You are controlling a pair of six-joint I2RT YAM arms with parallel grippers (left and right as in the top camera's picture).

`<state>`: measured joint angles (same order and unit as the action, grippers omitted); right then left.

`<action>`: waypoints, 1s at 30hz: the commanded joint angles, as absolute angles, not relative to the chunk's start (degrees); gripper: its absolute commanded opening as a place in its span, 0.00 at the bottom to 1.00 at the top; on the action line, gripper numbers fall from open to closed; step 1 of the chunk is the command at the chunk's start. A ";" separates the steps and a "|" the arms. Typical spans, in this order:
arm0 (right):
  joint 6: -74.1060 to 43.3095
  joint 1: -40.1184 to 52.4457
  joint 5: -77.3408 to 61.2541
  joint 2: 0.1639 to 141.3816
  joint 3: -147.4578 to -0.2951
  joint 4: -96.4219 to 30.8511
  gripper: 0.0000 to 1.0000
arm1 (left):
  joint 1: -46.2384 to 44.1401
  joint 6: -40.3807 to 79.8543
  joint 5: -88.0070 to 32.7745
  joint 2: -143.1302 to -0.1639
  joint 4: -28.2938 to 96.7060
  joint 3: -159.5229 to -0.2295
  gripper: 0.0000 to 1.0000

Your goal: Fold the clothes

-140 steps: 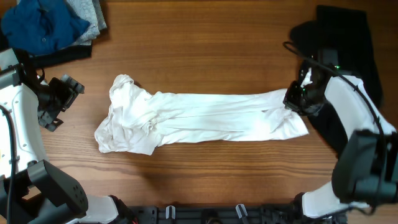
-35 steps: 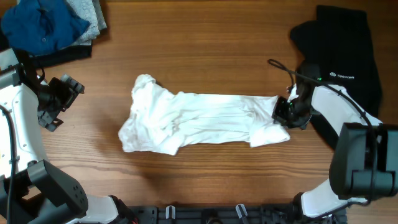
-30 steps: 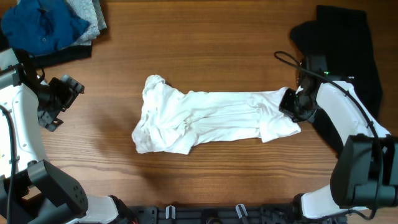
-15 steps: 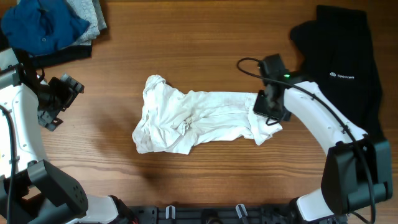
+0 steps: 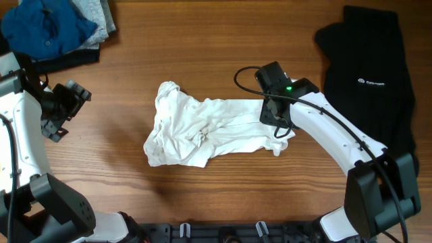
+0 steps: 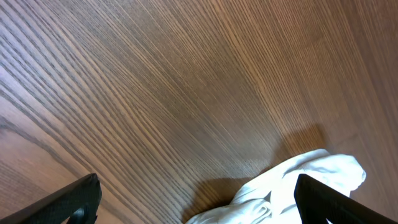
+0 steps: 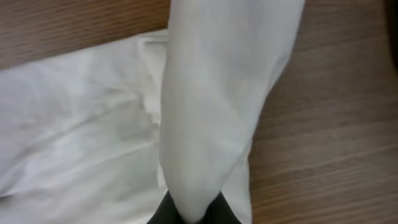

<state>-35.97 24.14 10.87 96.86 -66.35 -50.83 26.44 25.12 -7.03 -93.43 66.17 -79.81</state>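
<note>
— Pinching cloth, is it, that right gripper (image 7: 194, 214)?

— Yes. Its jaws are closed tight on a fold of the white T-shirt (image 7: 217, 93). In the right wrist view the fabric rises from between the dark fingertips as a smooth draped band. More of the shirt lies flat to the left, with bare wood to the right.

— And from above?

— The gripper sits over the shirt's right end, where the cloth is doubled over. The shirt lies across the middle of the table (image 5: 202, 54) as a long crumpled band, bunched and wider at its left end.

— The other arm?

— The left gripper (image 5: 64, 111) is well apart from the shirt, near the table's left edge. Its jaws are spread wide and hold nothing. Its wrist camera shows both fingers (image 6: 68, 199) at the bottom corners, wood grain between them and a white corner of the shirt at lower right.

— Anything else there?

— A black garment (image 5: 368, 67) with a small white logo lies flat at the far right. A blue garment (image 5: 44, 27) and a grey garment (image 5: 94, 10) are piled in the top left corner.
</note>
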 commanded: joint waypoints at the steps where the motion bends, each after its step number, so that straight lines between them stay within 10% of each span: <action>1: -33.76 25.02 2.94 96.23 -67.61 -48.12 0.04 | 26.74 24.43 -7.70 -92.90 66.00 -80.64 1.00; 16: -29.69 27.38 -3.97 99.55 -67.61 -46.57 0.49 | 26.74 24.40 -7.68 -92.90 66.00 -80.64 1.00; 30: -27.53 22.61 11.62 98.21 -82.52 -59.11 0.49 | 26.74 24.40 -7.68 -92.90 66.02 -80.64 1.00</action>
